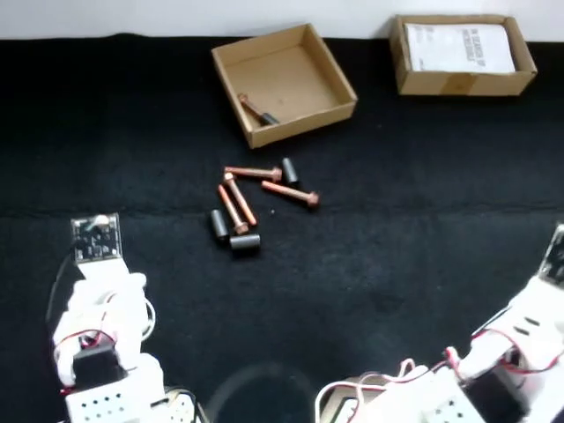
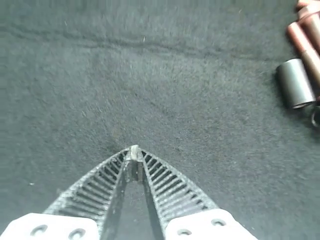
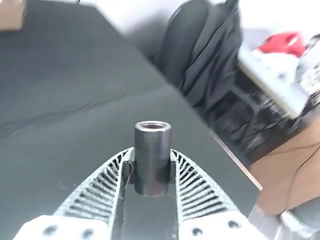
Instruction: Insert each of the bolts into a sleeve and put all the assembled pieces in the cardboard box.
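Note:
My right gripper [image 3: 152,152] is shut on a dark metal sleeve [image 3: 152,165], which stands upright between the fingers with its bore facing up. My left gripper [image 2: 134,152] is shut and holds nothing, low over the black cloth. Several copper bolts [image 1: 253,173] and three dark sleeves [image 1: 218,226] lie loose at the table's middle. One of those sleeves [image 2: 296,82] and a bolt [image 2: 305,42] lie off to the side of the left gripper. The open cardboard box [image 1: 330,66] at the back holds one bolt with a sleeve on it [image 1: 257,110].
A second cardboard box [image 1: 458,84] with a white sheet in it stands at the back right. The left arm [image 1: 97,326] is at the front left and the right arm [image 1: 520,344] at the front right. The right wrist view looks past the table's edge [image 3: 230,150].

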You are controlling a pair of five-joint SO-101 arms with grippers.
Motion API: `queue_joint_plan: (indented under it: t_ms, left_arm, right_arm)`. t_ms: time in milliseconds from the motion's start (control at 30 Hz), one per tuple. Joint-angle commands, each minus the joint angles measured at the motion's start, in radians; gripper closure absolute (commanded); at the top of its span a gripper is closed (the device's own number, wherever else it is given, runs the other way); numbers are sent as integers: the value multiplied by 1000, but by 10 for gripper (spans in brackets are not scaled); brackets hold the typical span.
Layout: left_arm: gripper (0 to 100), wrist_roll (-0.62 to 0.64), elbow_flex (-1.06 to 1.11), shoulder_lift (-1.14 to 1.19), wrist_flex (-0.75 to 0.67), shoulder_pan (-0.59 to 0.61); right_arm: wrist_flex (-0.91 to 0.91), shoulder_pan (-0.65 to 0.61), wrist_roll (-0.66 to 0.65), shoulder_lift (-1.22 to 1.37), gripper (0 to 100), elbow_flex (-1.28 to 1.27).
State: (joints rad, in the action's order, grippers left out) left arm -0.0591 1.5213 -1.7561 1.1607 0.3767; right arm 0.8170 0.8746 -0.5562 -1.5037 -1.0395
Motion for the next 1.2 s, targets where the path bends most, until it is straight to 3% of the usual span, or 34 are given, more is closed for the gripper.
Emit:
queue_joint_plan:
  t_ms: [0,100,233,500,700,933,1167]
  left_arm:
    - [990,-5,-185,171,8,-13]
    - [990,8,-395,421,9,-18]
    - [990,129,-728,799,92,-44]
    - [989,176,-1342,1438,543,-332]
    - [990,161,-1603,1736,586,-489]
    - [990,-233,-1794,2000,585,-636]
    - [987,-706,-2020,2181,592,-714]
  right_arm:
    - [-114,5,-14,-154,991,-174]
    - [-113,-25,-14,-236,991,-285]
    - [-113,-73,-8,-288,991,-380]
    - [-117,-111,440,-306,991,-400]
    - [-117,-127,588,-306,991,-406]
    - [-119,-125,585,-306,991,-440]
    - [-119,-125,585,-306,991,-478]
